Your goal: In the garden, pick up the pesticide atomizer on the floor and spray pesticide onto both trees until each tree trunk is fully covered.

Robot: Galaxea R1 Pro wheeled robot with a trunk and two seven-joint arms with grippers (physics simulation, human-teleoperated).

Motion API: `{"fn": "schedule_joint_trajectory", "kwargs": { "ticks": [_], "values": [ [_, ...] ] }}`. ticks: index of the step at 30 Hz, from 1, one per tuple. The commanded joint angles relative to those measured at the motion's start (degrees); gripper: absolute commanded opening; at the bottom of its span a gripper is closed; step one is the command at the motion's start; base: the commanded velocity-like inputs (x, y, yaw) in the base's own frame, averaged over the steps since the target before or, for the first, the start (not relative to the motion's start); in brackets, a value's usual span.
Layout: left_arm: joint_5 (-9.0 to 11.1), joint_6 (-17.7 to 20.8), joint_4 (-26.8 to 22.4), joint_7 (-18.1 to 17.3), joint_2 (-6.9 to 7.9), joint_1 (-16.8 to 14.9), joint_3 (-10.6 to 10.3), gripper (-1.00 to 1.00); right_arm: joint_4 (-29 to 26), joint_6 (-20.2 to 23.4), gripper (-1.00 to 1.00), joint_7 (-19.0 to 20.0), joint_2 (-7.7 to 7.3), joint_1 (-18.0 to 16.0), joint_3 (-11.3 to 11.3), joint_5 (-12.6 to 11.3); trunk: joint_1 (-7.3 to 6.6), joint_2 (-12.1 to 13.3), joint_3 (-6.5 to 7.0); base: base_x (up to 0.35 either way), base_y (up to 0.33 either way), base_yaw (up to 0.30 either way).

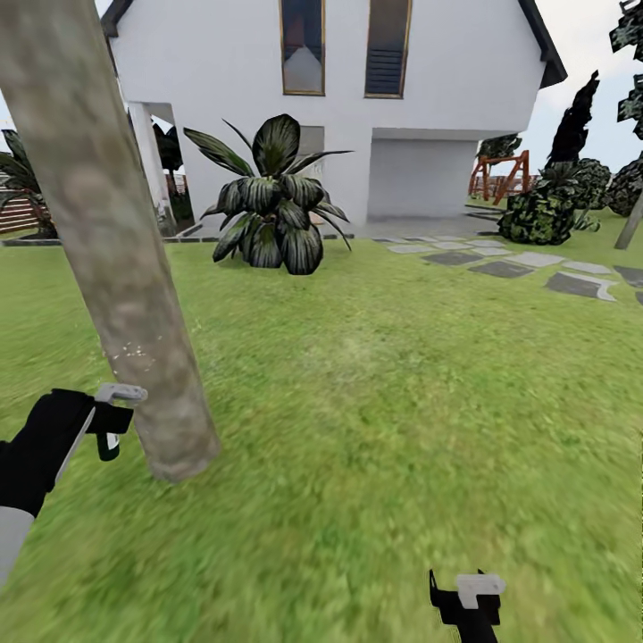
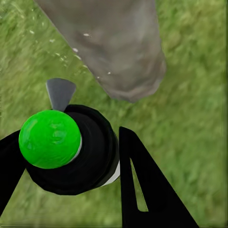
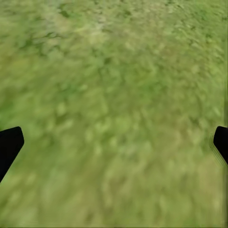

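A thick grey-tan mottled tree trunk [image 1: 107, 241] leans from the grass [image 1: 375, 402] toward eleven o'clock, with pale specks low on its bark. The sprayer [image 2: 71, 147], black with a green ball top and grey nozzle, sits in the left hand [image 2: 71, 190], just beside the trunk's base.

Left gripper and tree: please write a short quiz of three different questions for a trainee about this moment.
1. True or false: the left gripper is shut on the sprayer, the black bottle with a green ball top.
2. Which thing is nearest to the sprayer's grey nozzle?
A. the leafy plant
B. the tree trunk
C. the stepping stones
3. Fill in: the right gripper hangs open over bare ____.

Key: 1 true; 2 B; 3 grass.
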Motion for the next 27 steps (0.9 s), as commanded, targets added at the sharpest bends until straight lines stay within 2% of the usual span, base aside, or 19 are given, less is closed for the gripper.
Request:
{"fn": "schedule_joint_trajectory", "kwargs": {
  "ticks": [1,2,4,6,10,16,21,23,24,26,27],
  "values": [
    [0.1,0.0,0.3,0.0,0.16,0.1,0.8,-1.0,0.0,0.0,1.0,0.0,0.0,0.0,0.0,0.0,0.0,0.0,0.0,0.136,-0.267,0.006],
    [0.1,0.0,0.6,0.0,0.31,0.4,2.2,-1.0,0.0,0.0,1.0,0.0,-0.02,0.0,0.0,0.0,0.0,0.0,0.0,0.147,-0.264,0.002],
    [-0.2,-0.1,0.9,0.1,0.36,1.7,3.4,-1.0,0.1,0.0,1.0,0.0,-0.07,0.0,0.0,0.0,0.0,0.0,0.0,0.151,-0.263,0.001],
    [-1.0,-0.2,1.0,0.2,-0.25,3.2,3.4,-1.0,0.0,0.0,1.0,0.0,-0.09,0.0,0.0,0.0,0.0,0.0,0.0,0.154,-0.263,0.0],
    [-1.4,-0.2,1.0,0.3,-2.41,3.4,3.1,-1.0,0.0,0.0,1.0,0.0,-0.09,0.0,0.0,0.0,0.0,0.0,0.0,0.162,-0.255,0.0],
    [-1.4,-0.6,3.2,0.4,-1.47,3.6,4.2,-1.0,0.0,0.0,1.0,0.0,-0.09,0.0,0.0,0.0,0.0,0.0,0.0,0.185,-0.233,0.0],
    [-1.4,-0.5,3.3,0.4,-2.71,3.6,4.0,-1.0,0.0,0.0,1.0,0.0,-0.09,0.0,0.0,0.0,0.0,0.0,0.0,0.201,-0.221,0.0],
    [-1.4,-0.5,3.4,0.5,-2.36,3.7,4.3,-1.0,0.0,0.0,1.0,0.0,-0.09,0.0,0.0,0.0,0.0,0.0,0.0,0.229,-0.186,0.0],
    [-1.4,-0.5,3.4,0.6,-1.96,4.3,4.8,-1.0,0.0,0.0,1.0,0.0,-0.09,0.0,0.0,0.0,0.0,0.0,0.0,0.193,-0.14,0.0],
    [-1.4,-0.9,3.4,1.8,-0.99,8.8,7.9,-1.0,0.0,0.0,1.0,0.0,-0.04,0.0,0.0,-0.1,0.0,0.0,0.0,0.078,-0.054,0.0],
    [-1.4,-1.0,3.4,2.0,-0.86,9.8,9.1,-1.0,0.0,0.0,1.0,0.0,-0.02,0.0,0.0,-0.1,0.0,0.0,0.0,0.034,-0.023,0.0]
  ]
}}
